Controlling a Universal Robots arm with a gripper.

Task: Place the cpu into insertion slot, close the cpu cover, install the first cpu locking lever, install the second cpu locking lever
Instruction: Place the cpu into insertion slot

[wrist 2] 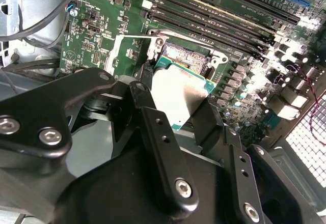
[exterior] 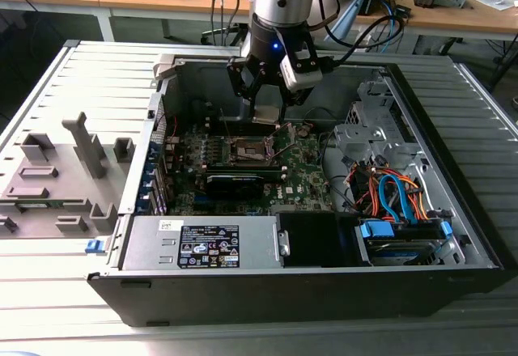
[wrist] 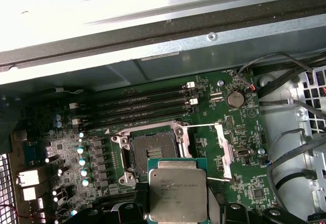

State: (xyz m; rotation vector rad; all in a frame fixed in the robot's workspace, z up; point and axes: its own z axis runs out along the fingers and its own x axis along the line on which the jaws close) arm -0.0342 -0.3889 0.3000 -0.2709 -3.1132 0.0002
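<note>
My gripper (exterior: 265, 103) hangs inside the open computer case and is shut on the cpu (exterior: 267, 116), a flat pale silver square. In both wrist views the cpu (wrist 2: 178, 94) (wrist: 177, 193) sits between the black fingers (wrist 2: 153, 127), held above the green board. It is beside the insertion slot (wrist: 153, 150) (wrist 2: 191, 56), apart from it. The slot (exterior: 247, 152) lies bare with a dark contact field. The cpu cover (wrist: 224, 150) (wrist 2: 116, 56), a silver frame, stands swung open at the slot's side.
Long black memory slots (wrist: 142, 109) run along one side of the socket. A black card (exterior: 235, 182) lies across the board near it. A power supply (exterior: 202, 247) and a drive bay with coloured cables (exterior: 396, 202) fill the case front. A grey fixture tray (exterior: 57, 178) lies outside the case, on the exterior view's left.
</note>
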